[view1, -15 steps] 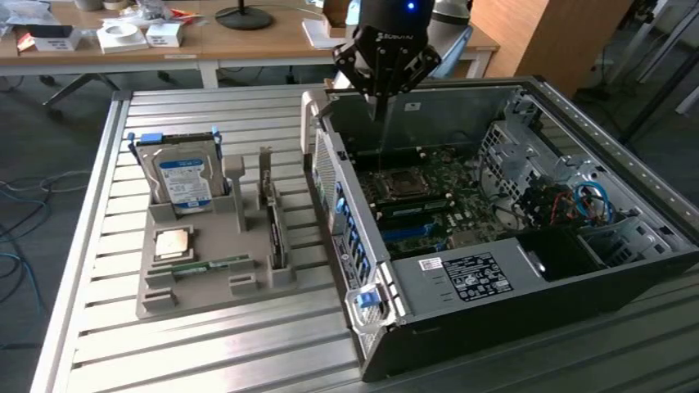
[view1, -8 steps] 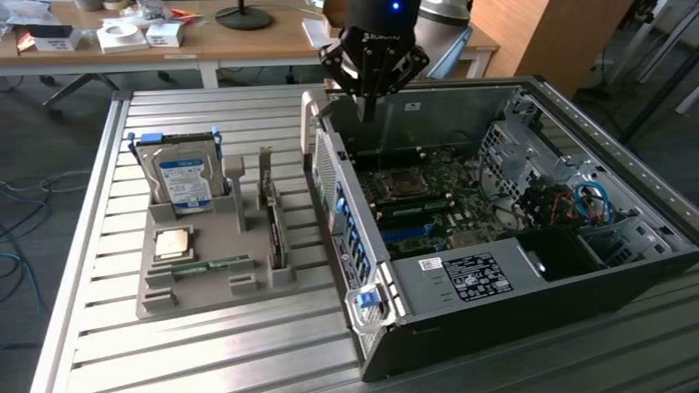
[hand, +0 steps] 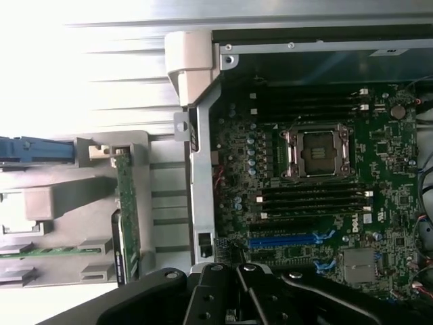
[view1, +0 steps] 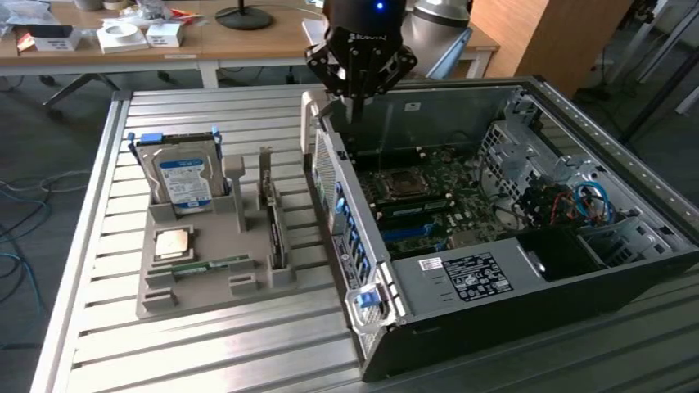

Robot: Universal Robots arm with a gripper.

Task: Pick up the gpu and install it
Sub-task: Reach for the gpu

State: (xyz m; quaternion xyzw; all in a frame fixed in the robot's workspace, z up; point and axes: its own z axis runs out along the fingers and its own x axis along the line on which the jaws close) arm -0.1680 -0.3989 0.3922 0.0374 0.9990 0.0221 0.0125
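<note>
The gpu (view1: 275, 233) is a thin dark card standing on edge in a slot of the grey parts holder (view1: 208, 291), its pale metal bracket (view1: 265, 173) rising at the far end. The wrist view has the gpu (hand: 126, 210) edge-on. My gripper (view1: 352, 108) hangs over the left wall of the open computer case (view1: 459, 278), well above and to the exterior view's right of the card. It is shut with nothing in it. The black gripper body (hand: 237, 294) sits over the motherboard (hand: 318, 196), which has a blue expansion slot (hand: 284, 240).
A silver hard drive (view1: 186, 182) with a blue-white label stands in the holder's back. A processor chip (view1: 175, 244) and a green memory stick (view1: 213, 264) lie in front of it. All of this rests on a slatted metal table (view1: 164, 352). A wooden desk (view1: 218, 41) is behind.
</note>
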